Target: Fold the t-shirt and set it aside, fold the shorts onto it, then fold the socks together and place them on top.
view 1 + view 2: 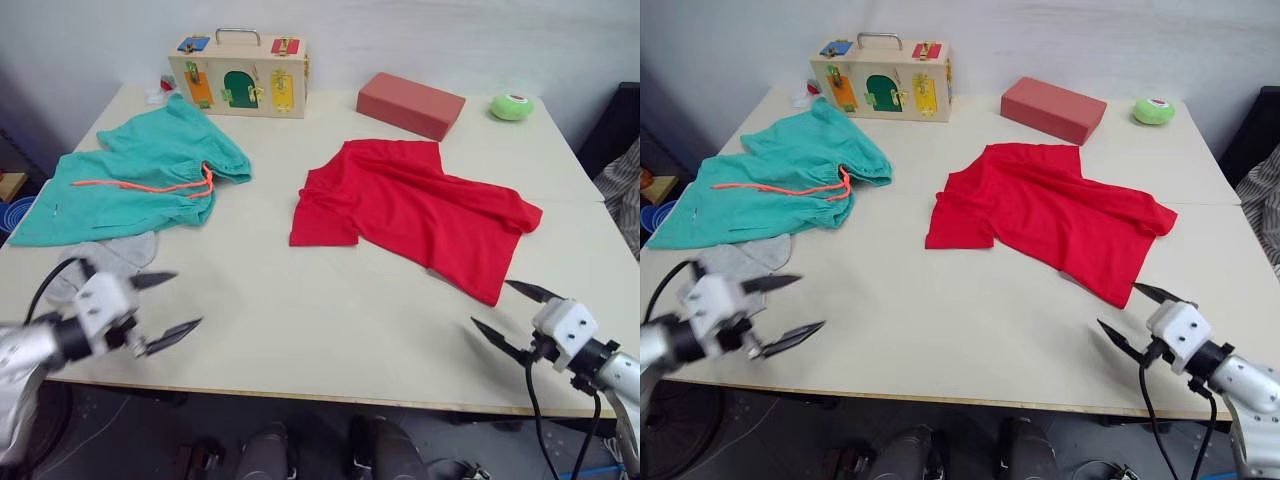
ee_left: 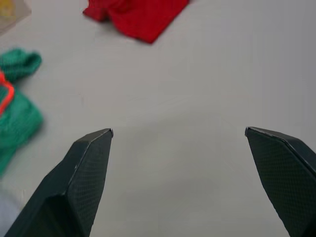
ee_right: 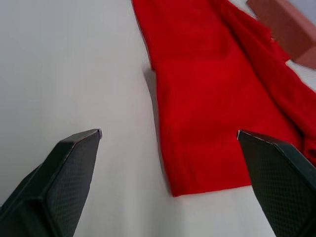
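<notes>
We are seeing the t-shirt [image 1: 415, 210] lying spread out and unfolded, slightly rumpled, right of centre on the pale tabletop [image 1: 300, 320], its long side running diagonally toward the near right edge. The shorts [image 1: 135, 180] are lying flat on the far left of the tabletop, orange drawstring [image 1: 150, 185] trailing across them, well apart from the t-shirt. The socks [image 1: 115, 258] are lying just in front of the shorts, touching their near hem, close to the left edge.

The left gripper [image 1: 172, 305] is hovering over the near left corner beside the socks, jaws spread wide and holding nothing; in its wrist view we are seeing bare tabletop between the fingertips [image 2: 94, 148], with shorts and t-shirt beyond. The right gripper [image 1: 515, 315] is hovering at the near right edge, just short of the t-shirt's near hem, jaws also wide apart and empty; its wrist view is showing the t-shirt's hem lying between the fingertips [image 3: 79, 148] further ahead.

Along the far edge a wooden latch box [image 1: 240, 80] is standing behind the shorts, a red-brown block [image 1: 410, 103] is lying behind the t-shirt, and a green round object [image 1: 511, 106] is sitting to the right of it.
</notes>
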